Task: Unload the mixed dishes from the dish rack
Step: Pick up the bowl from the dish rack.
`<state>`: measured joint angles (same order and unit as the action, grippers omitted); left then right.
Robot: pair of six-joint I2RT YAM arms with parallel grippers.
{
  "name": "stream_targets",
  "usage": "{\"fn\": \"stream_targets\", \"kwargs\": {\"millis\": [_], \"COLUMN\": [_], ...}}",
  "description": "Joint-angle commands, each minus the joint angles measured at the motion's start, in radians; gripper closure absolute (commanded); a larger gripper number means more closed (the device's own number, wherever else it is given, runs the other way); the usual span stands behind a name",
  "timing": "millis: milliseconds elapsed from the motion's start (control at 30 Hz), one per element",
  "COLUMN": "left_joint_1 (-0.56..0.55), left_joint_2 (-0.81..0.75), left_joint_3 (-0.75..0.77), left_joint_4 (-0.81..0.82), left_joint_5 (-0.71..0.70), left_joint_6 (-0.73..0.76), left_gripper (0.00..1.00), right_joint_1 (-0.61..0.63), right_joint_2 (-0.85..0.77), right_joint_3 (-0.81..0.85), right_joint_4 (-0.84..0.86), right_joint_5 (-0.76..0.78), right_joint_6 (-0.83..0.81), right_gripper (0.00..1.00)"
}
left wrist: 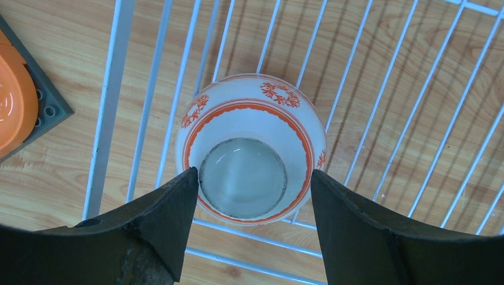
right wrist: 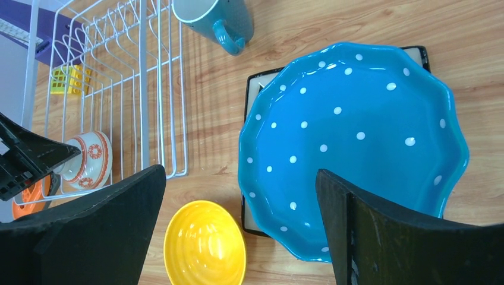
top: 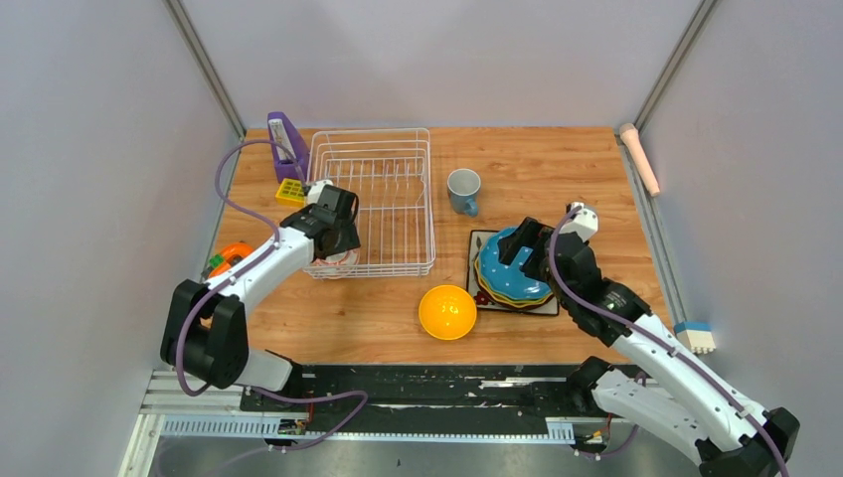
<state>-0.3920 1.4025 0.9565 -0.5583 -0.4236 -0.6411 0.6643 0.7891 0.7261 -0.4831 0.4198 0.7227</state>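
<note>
– Nearest the arms' bases, what stands on the worktop?

– The yellow bowl, upright with its mouth up and nothing in it. Just to its right is a stack of plates. The blue-dotted plate lies face up on top, a yellow rim shows beneath it in the top view, and the light, dark-rimmed square plate is at the bottom.

– And the right gripper?

– It hangs over that stack with its jaws spread wide, holding nothing.

– What does the dish rack hold?

– The red-and-white patterned bowl, in the rack's near left corner. It is upside down on the wires, with its foot ring facing up. The rack's long axis runs from near to far, left of the worktop's middle.

– Where is the left gripper?

– Right above that bowl, pointing down. Its jaws are open, with one finger on each side of the foot ring. Whether they touch the bowl cannot be told.

– And farther back?

– The blue-grey mug stands upright on the worktop just right of the rack, its mouth up and its handle turned toward the near edge. On the rack's left side the orange tape measure lies nearest. The yellow grid block sits beside the left wall, and the purple slanted holder stands by the far left corner.
</note>
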Motion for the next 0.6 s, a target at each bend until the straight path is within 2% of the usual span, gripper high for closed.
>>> {"fn": "stream_targets", "kwargs": {"millis": [0,233,467,567], "left_joint_1": [0.004,0.004,0.004,0.004], "left_joint_2": [0.017,0.024,0.012,0.011], "left_joint_3": [0.043,0.044,0.041,0.042], "left_joint_4": [-0.010,-0.023,-0.028,-0.030], "left_joint_5": [-0.020,0.002,0.005,0.010], "left_joint_6": [-0.008,-0.012,-0.013,-0.011], "left_gripper": [0.23,0.29,0.39,0.47], "right_joint_1": [-0.006,-0.009,-0.011,-0.012], "right_joint_2": [-0.042,-0.060,-0.045,-0.041], "right_joint_3": [-0.004,-0.015,-0.019,-0.019], "right_joint_4": [-0.007,-0.016,-0.021,-0.021], "right_joint_5": [0.047,0.062,0.071,0.072], "right_joint_6": [-0.023,-0.026,-0.028,-0.028], "right_gripper": [0.00,0.00,0.00,0.00]}}
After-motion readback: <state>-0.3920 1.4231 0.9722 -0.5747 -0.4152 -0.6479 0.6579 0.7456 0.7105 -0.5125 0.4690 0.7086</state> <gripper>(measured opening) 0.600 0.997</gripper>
